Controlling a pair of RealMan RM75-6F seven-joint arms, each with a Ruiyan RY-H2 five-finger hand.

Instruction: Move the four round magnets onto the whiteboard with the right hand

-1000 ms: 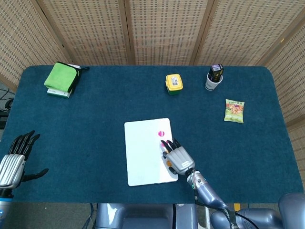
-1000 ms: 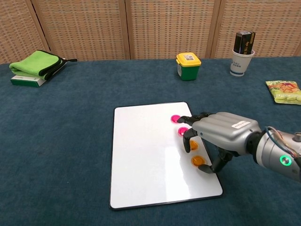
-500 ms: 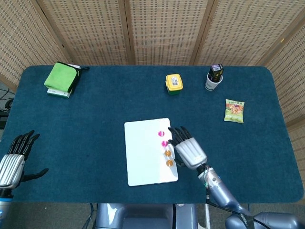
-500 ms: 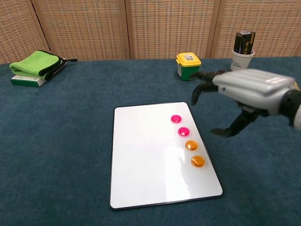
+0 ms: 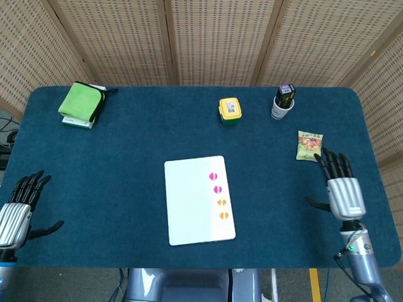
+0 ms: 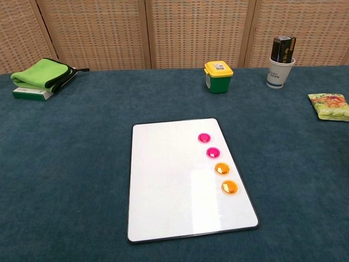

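The whiteboard (image 5: 189, 201) (image 6: 169, 185) lies flat at the table's middle front. Along its right side sit two pink magnets (image 5: 213, 177) (image 6: 204, 138) (image 6: 213, 153) and two orange magnets (image 5: 224, 215) (image 6: 222, 168) (image 6: 229, 188) in a line. My right hand (image 5: 340, 189) hovers open near the table's right edge, far from the board, holding nothing. My left hand (image 5: 17, 207) stays open at the front left corner, fingers spread. Neither hand shows in the chest view.
A green cloth on a box (image 5: 82, 103) (image 6: 41, 76) lies back left. A yellow-lidded green jar (image 5: 230, 110) (image 6: 218, 76) and a cup with a dark pack (image 5: 283, 102) (image 6: 280, 64) stand at the back. A snack bag (image 5: 310, 146) (image 6: 330, 105) lies just beyond my right hand.
My right hand lifted off the whiteboard's magnets and swung away to the right edge, leaving all the magnets on the board. The left hand stayed put.
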